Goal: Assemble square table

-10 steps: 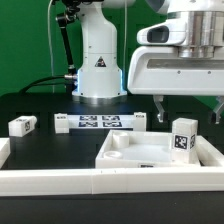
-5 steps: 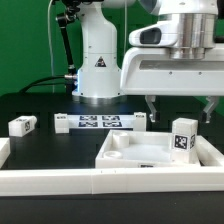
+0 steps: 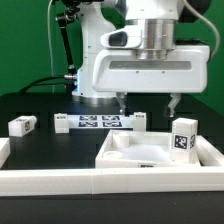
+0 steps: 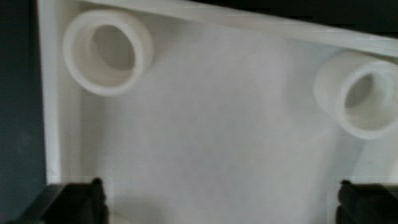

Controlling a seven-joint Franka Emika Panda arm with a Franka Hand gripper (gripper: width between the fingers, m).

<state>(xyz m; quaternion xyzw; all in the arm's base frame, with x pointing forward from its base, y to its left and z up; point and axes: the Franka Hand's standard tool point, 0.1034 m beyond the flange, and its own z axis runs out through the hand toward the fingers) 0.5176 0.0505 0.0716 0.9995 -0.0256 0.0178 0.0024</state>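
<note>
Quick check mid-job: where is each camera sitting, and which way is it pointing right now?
Exterior view: sits low, off the arm, facing the robot base across the table; it shows the tabletop, an upright leg and the end effector hanging open.
Wrist view: rides on the wrist, looking down on the tabletop's rimmed underside and two round sockets; both fingertips show.
Shared: the tabletop and the end effector's fingers.
</note>
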